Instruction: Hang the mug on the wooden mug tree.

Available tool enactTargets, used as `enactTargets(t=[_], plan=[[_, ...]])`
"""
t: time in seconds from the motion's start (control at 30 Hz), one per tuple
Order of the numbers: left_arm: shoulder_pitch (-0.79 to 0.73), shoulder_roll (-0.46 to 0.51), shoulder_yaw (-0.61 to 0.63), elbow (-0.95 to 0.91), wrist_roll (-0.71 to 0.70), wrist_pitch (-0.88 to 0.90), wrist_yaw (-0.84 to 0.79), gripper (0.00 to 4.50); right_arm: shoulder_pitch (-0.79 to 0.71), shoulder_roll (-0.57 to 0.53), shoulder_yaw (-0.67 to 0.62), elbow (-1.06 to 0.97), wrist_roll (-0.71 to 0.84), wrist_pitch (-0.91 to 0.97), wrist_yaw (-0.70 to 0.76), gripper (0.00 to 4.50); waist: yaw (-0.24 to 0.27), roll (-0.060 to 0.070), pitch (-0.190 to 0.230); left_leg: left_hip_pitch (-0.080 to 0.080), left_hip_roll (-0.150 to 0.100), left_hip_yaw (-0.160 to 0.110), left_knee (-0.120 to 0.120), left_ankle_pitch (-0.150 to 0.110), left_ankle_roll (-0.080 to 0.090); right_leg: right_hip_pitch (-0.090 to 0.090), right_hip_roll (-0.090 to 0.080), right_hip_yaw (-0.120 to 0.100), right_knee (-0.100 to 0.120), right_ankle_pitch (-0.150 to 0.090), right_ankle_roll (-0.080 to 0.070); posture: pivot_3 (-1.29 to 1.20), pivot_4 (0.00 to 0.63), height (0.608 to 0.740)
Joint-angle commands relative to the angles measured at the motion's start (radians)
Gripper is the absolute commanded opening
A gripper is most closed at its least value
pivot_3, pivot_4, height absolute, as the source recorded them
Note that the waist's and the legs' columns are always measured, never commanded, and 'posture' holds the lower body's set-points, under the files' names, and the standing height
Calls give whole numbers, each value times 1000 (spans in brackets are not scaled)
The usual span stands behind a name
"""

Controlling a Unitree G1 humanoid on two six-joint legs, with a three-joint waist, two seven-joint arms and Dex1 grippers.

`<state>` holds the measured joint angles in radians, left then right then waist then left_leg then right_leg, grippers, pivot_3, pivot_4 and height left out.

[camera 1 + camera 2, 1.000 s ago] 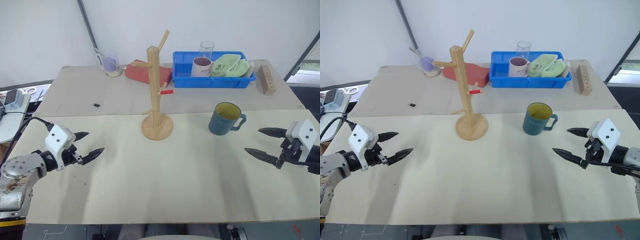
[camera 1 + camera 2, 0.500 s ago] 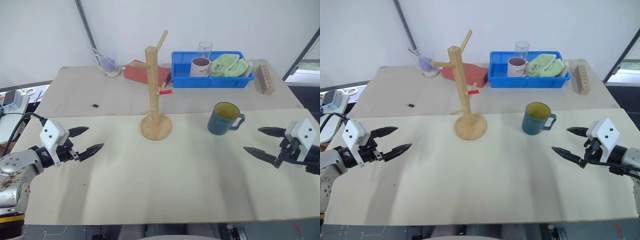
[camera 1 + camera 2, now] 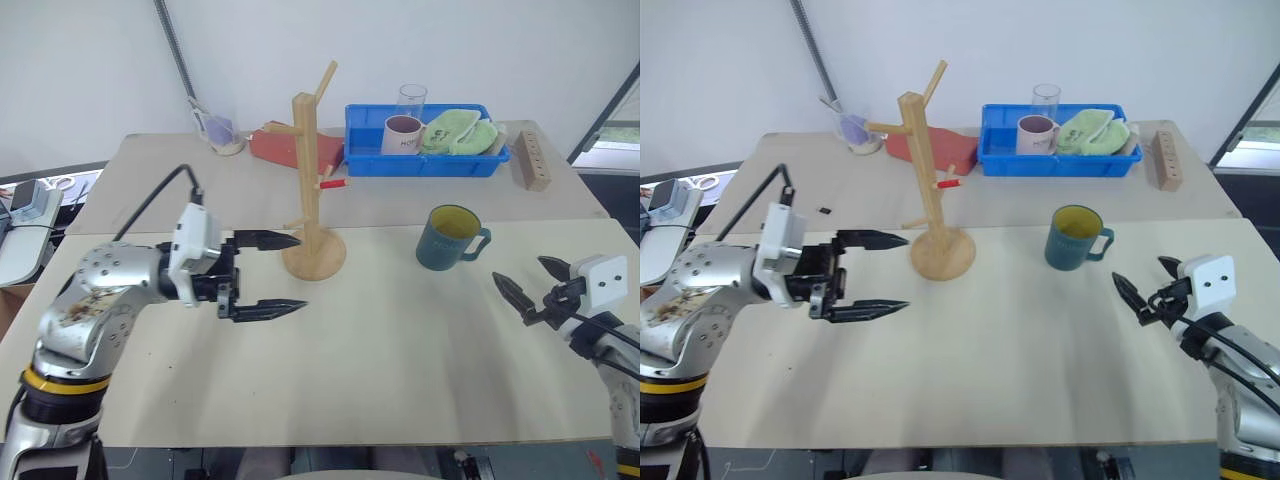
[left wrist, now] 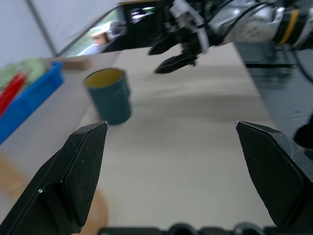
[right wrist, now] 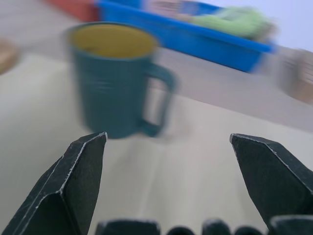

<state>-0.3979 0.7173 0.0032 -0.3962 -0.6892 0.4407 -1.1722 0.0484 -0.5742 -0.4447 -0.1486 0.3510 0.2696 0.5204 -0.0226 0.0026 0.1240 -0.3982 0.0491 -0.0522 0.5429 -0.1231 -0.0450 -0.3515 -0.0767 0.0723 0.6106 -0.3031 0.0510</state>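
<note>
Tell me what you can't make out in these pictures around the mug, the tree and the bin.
- Print on the white mug: too small, head views.
- Glass base: hidden behind the blue bin wall.
- Mug tree top peg: blurred, out of the wrist views.
- Mug far side: turned away, right wrist view.
- Small dark item on the table: too small.

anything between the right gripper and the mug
Nothing visible. The open right gripper faces the mug across bare table, handle side nearest it.
</note>
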Motion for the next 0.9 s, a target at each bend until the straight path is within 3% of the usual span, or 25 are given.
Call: enactTargets(t=[0.03,0.4,0.9], plan=[[-78,-48,-55,1,-6,8,-5,4500,-55,30,-10,27,-23,-4,-91,4475,-2,0,0,0,0,-1,0,0,0,0,1,0,1,0,0,0,150,740],[-164,-160,-168,75,67,-19,-1,4500,-147,105,79,126,-46,0,-128,4475,-5,1,0,0,0,-2,-1,1,2,0,2,1,1,0,0,0,150,740],[-157,-156,-186,94,151,-42,-19,4500,-245,164,140,189,-93,-32,-209,4475,-10,1,0,0,0,-3,-2,1,2,1,3,1,2,0,0,0,150,740]])
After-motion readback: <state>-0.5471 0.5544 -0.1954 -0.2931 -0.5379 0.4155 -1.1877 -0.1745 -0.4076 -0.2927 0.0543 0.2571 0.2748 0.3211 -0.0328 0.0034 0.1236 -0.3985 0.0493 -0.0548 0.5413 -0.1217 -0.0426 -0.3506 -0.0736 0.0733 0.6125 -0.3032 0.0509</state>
